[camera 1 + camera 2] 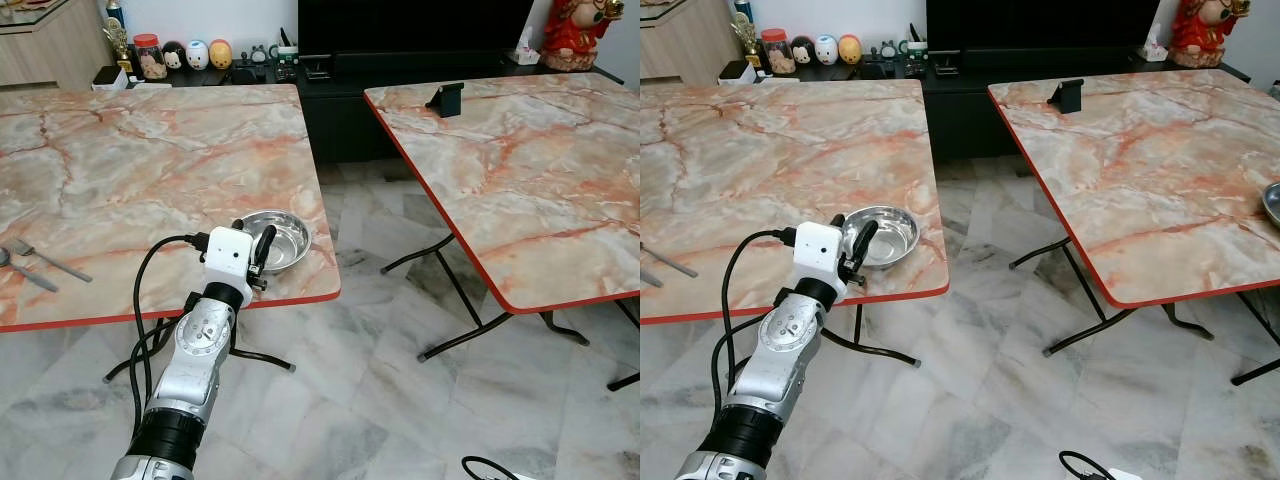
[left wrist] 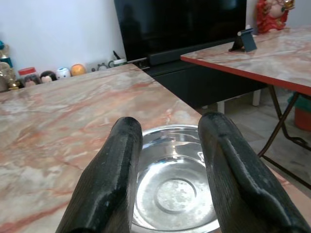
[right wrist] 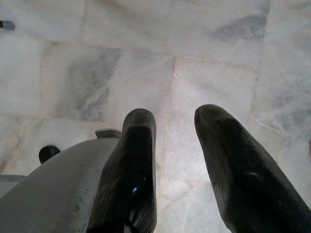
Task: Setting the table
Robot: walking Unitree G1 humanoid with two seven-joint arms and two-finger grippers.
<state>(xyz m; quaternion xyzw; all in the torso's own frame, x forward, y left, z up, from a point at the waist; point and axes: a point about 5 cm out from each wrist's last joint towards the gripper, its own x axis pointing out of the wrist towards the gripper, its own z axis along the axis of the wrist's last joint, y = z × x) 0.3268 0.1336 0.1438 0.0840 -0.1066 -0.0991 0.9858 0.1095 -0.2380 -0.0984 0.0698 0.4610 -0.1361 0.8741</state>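
Left gripper [image 1: 252, 250] is hovering at the near edge of the bowl [image 1: 280, 238], its two black fingers [image 2: 114, 179] spread apart and holding nothing, with the bowl showing in the gap between them in the wrist view. Right gripper [image 3: 177, 160] is hanging over the pale marble floor [image 3: 214, 63], fingers likewise parted and empty.

Taking the bowl as the landmark: it is sitting on the left table [image 1: 130, 150], close to that table's near corner by the aisle, just inside the red edging. The bowl is a shallow steel one, upright, and nothing is lying in it; its polished bottom is reflecting light. A second marble-topped table [image 1: 520, 170] is standing across the aisle, well apart from the bowl, with a small dark phone stand [image 1: 446, 99] near its far edge. A fork [image 1: 50, 261] and a spoon [image 1: 25, 272] are lying side by side along the near edge of the bowl's own table, well away from the bowl toward the robot's left. Beyond the bowl, past the far edge of its table, a dark TV unit [image 1: 330, 95] is running along the wall, and a row of small figurines [image 1: 195, 54] and a red-lidded jar [image 1: 151, 56] are standing on it.
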